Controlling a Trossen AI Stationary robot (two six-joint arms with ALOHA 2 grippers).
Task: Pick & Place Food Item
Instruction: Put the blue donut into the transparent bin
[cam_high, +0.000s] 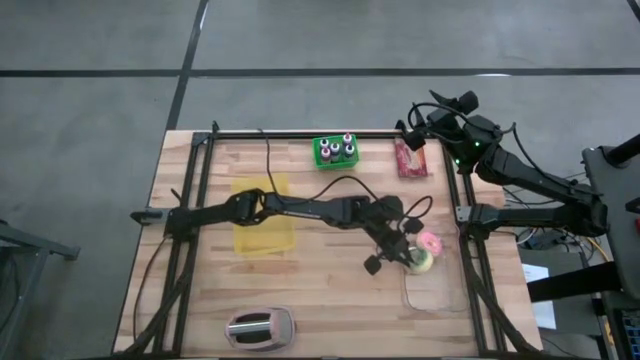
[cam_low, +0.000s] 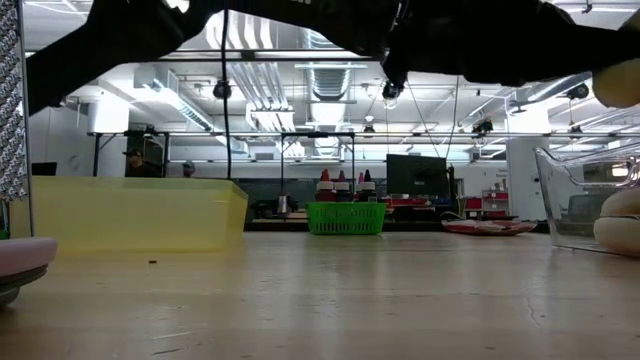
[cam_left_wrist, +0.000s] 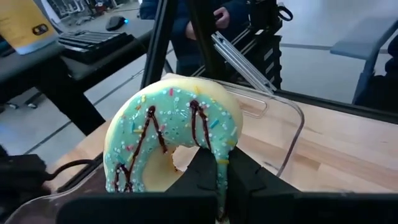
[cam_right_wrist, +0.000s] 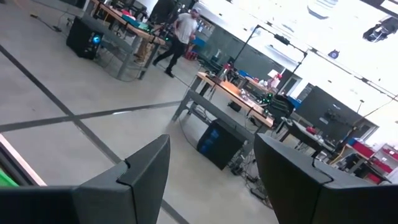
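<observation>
Over the clear container at the bench's right side, the left tool grips the green-iced doughnut on edge. Lower it squarely inside the walls before releasing. Right tool waits open, at the far right corner.

The left arm lies stretched across the table's middle toward the right side, wrist bent down, w/ the left gripper clamped shut on the donut, its dark fingers pinching through the ring. The right arm sits folded back at the far right corner, off the work area. The right gripper hangs there w/ jaws spread wide, nothing between them.
</observation>
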